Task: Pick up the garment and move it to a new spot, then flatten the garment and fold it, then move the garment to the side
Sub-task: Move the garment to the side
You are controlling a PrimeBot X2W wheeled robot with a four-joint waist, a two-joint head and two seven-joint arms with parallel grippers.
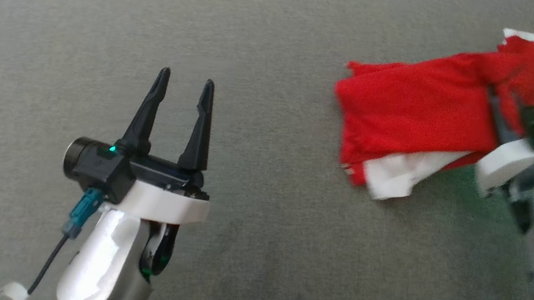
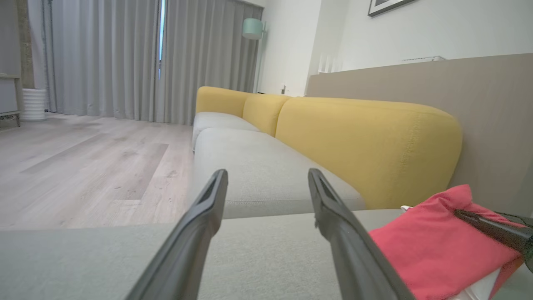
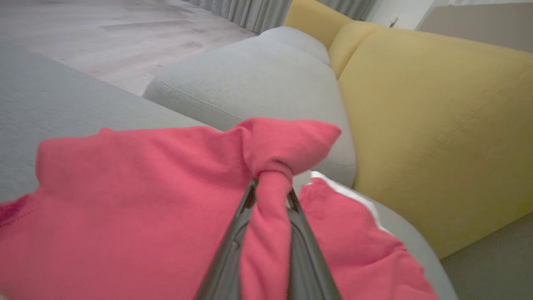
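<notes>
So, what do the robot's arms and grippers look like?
The left gripper and right gripper each have two long dark tapering fingers on a black base with a green light. Behind come a white wrist shell and a silvery forearm. The left wrist carries a round black camera, a teal plug and a thin black cable.

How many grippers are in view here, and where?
2. The left gripper is open over the grey cushion at lower left; the right gripper is shut on the red garment at right.
</notes>
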